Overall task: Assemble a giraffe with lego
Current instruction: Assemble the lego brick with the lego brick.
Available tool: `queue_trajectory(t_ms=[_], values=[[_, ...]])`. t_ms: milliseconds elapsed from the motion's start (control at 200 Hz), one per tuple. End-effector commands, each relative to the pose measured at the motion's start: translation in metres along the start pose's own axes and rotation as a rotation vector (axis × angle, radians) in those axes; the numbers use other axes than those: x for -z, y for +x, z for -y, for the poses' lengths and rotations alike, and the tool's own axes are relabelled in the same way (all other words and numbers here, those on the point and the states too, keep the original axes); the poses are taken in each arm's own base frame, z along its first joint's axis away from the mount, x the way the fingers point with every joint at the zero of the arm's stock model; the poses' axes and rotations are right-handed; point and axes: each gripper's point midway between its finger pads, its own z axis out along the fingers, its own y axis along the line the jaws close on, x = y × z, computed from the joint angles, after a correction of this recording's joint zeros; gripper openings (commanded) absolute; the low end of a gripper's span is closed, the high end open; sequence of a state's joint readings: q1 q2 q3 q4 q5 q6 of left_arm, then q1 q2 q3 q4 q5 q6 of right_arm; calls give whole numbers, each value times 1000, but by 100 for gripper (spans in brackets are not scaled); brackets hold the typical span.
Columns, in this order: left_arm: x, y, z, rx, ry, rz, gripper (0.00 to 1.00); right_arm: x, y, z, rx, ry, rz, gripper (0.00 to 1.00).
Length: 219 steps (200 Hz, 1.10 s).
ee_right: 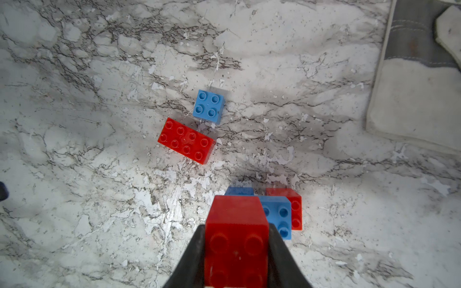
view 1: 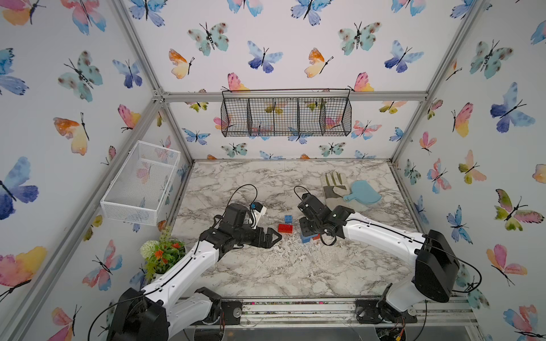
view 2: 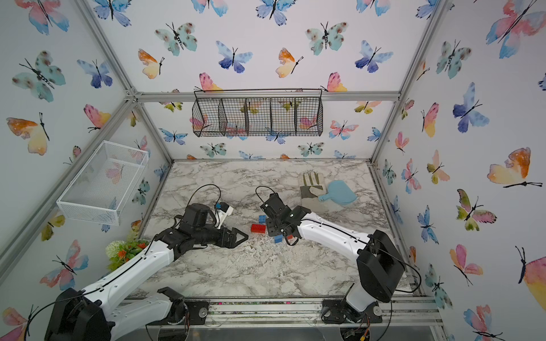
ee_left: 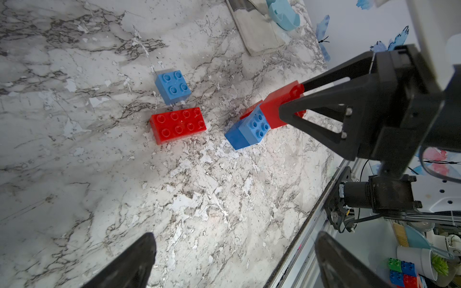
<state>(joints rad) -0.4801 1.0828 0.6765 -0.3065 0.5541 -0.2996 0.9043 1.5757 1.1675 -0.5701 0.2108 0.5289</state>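
Grip on a small square red plastic brick (ee_right: 235, 219): my right tool (ee_left: 292, 98) is clenched across its two opposite smooth side walls, with the studs turned back toward the wrist. The brick is held low over the marble-patterned counter (view 1: 266, 274), just beside a tipped cluster of blue and red bricks (ee_right: 278, 214). Whether it touches them, or whether they are joined, I cannot tell. My left tool (ee_left: 235, 237) is released and empty, its fingers spread wide. It hangs near the long red eight-stud brick (ee_left: 178, 124), which lies flat with studs up and has a small square blue brick (ee_left: 172, 86) just beside it. No giraffe stands yet; the lego lies mid-counter between my two arms.

Handling, as I judge it: the bricks are light, hard and stiff, and will not give under the fingers, but the glossy walls look slippery. I would take hold on the flat sides, squarely and low, leaving studs and hollow underside free for mating. A skewed pinch could let a brick twist out during pressing. A loose brick will likely skid on the counter unless my other tool braces it.
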Motion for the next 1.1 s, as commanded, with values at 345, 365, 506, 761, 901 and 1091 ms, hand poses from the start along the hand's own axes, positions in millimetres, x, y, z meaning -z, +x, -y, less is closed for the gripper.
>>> queue_trajectory(t_ms=[345,365,506,761,901,1091], values=[[0,0,1,-7,-1,4,98,-7,21,-1,16,-1,-52,15],[0,0,1,-6,-2,4,98,-8,21,-1,18,1,-52,15],[1,0,1,-6,-3,5,98,-11,25,-1,26,14,-62,15],[1,1,0,-6,-5,6,98,-16,32,2,46,52,-88,15],[1,1,0,-7,-6,6,98,-17,34,3,50,62,-92,15],[1,1,0,-5,-6,4,98,-18,35,6,48,83,-97,14]])
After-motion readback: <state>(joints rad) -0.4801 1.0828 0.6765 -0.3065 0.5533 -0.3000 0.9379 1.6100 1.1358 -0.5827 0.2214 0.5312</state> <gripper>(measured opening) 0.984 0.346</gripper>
